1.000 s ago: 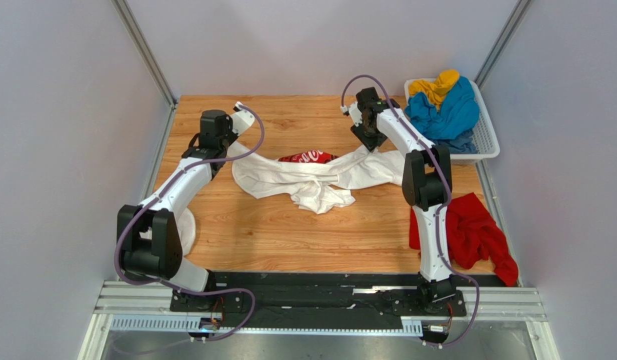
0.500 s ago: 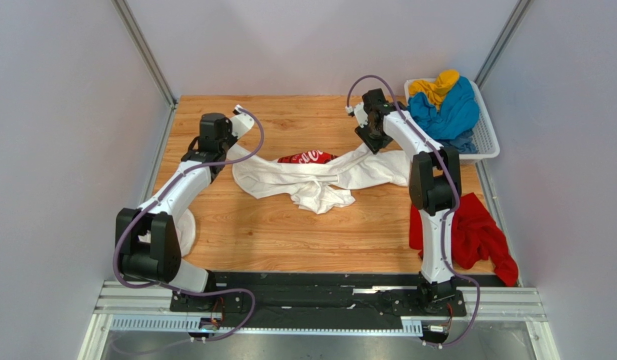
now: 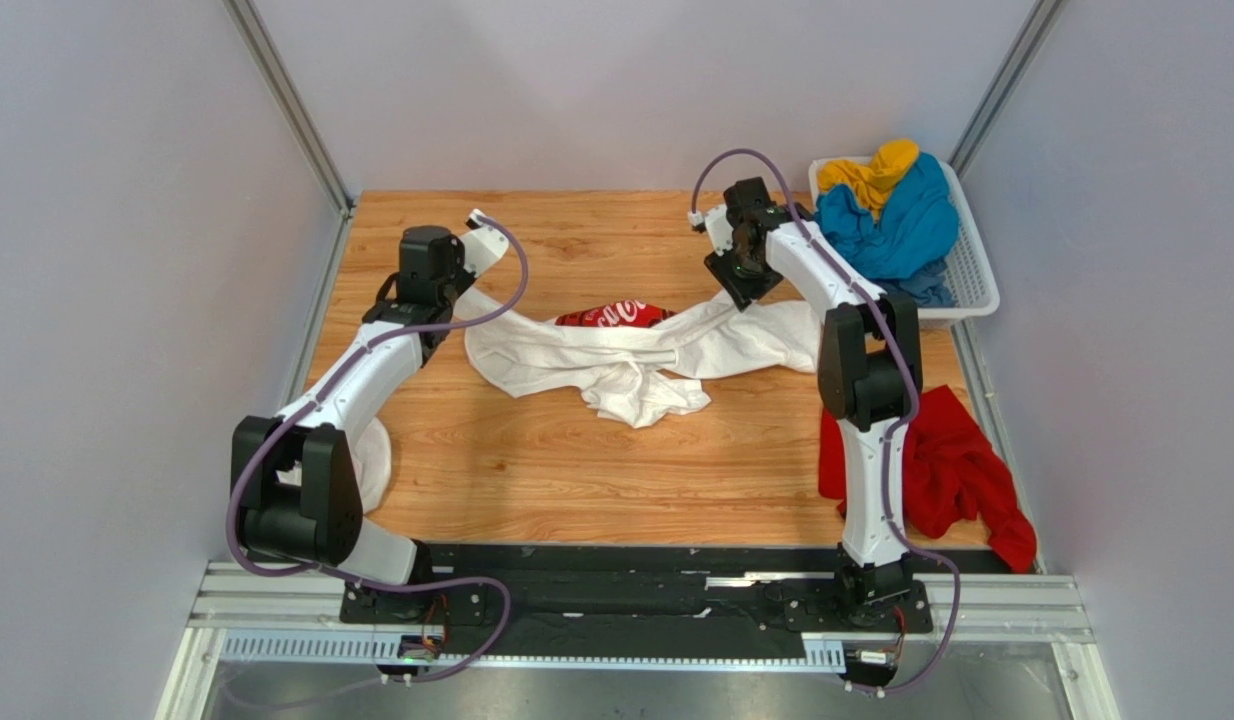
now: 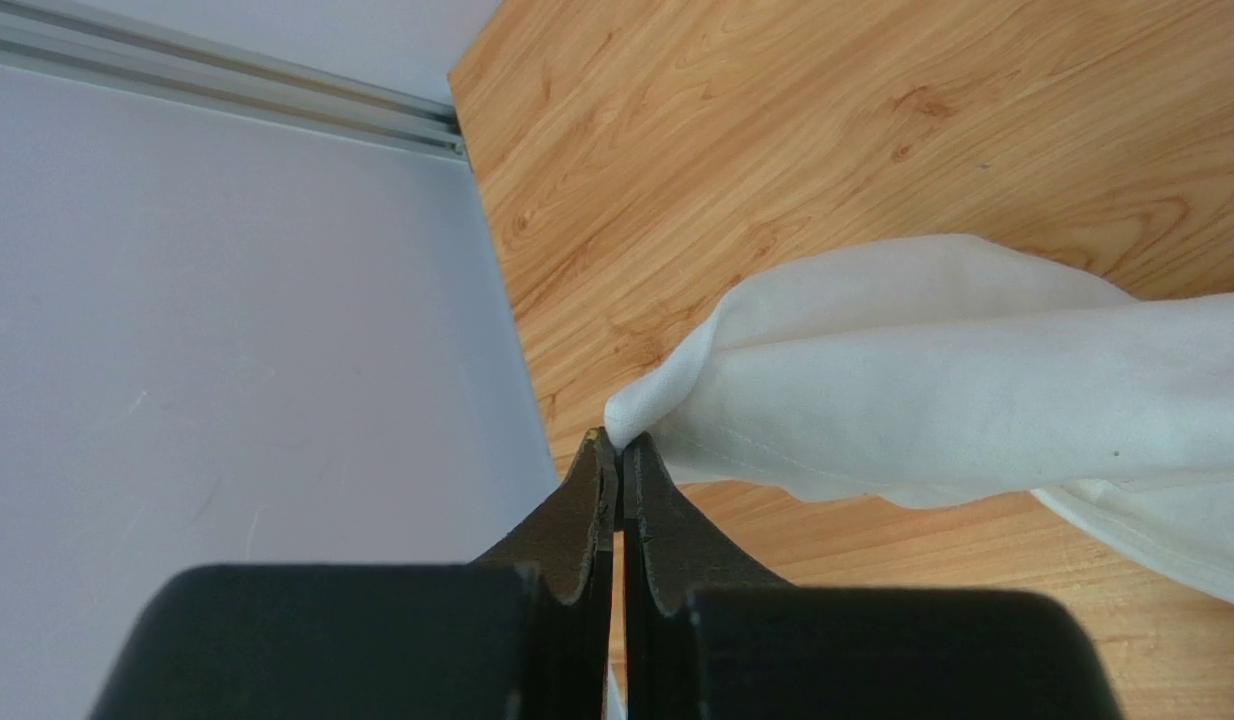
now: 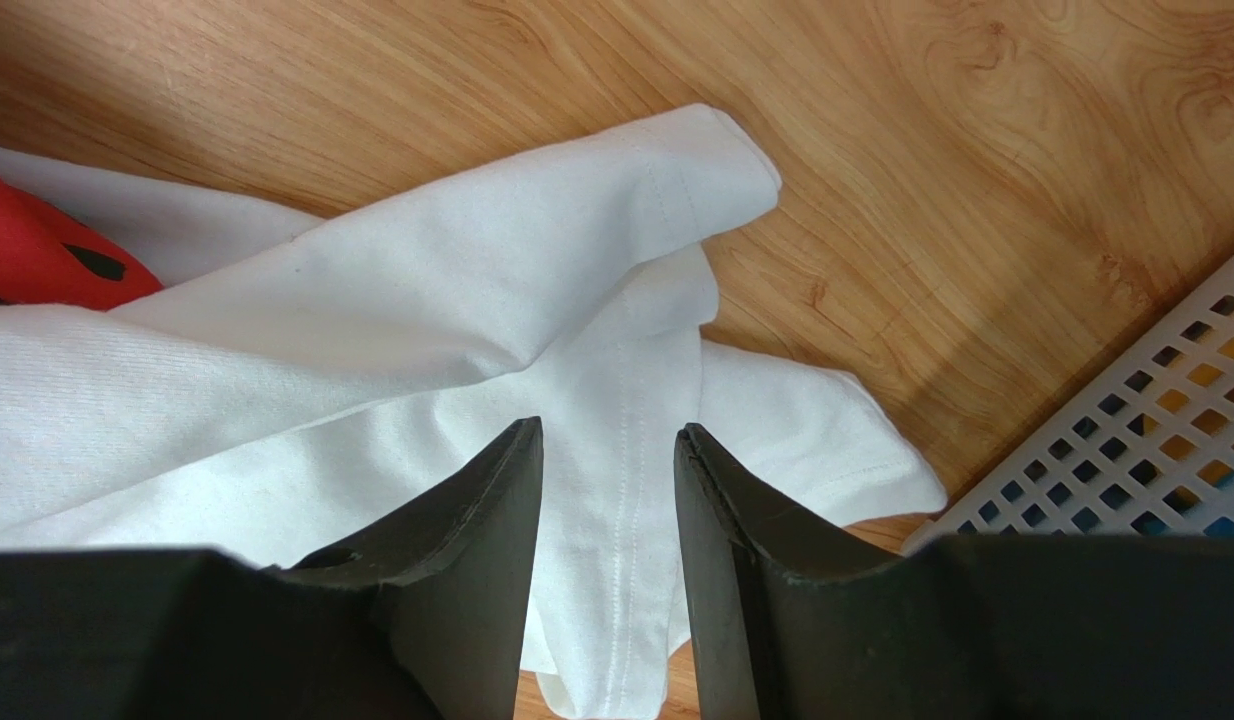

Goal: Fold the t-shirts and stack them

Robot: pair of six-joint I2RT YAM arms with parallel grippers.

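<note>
The left gripper (image 4: 620, 455) is closed on a corner of the white t-shirt (image 4: 939, 375), with the cloth nipped at the very fingertips. The right gripper (image 5: 608, 465) is held with its jaws parted above the garment's other end, and nothing is seen caught between them (the fabric lies slack on the wood beneath).

The arrangement is judged to serve spreading. With one end pinned by the left arm, the shirt could be drawn taut once the opposite end is taken, so the right jaws are probably lined up over a sleeve or hem for a pinch.

The shirt is bunched toward the far middle of the table (image 3: 578, 495). Its long axis runs left to right between the two grippers, a crumpled fold sags toward the near edge, and the red print (image 3: 608, 314) shows at its far side. Which end is the collar cannot be told.

The red t-shirt (image 3: 946, 465) is heaped at the near right, and the blue t-shirt (image 3: 894, 225) and yellow t-shirt (image 3: 871, 173) are piled in the basket (image 3: 972, 293) at the far right corner.
</note>
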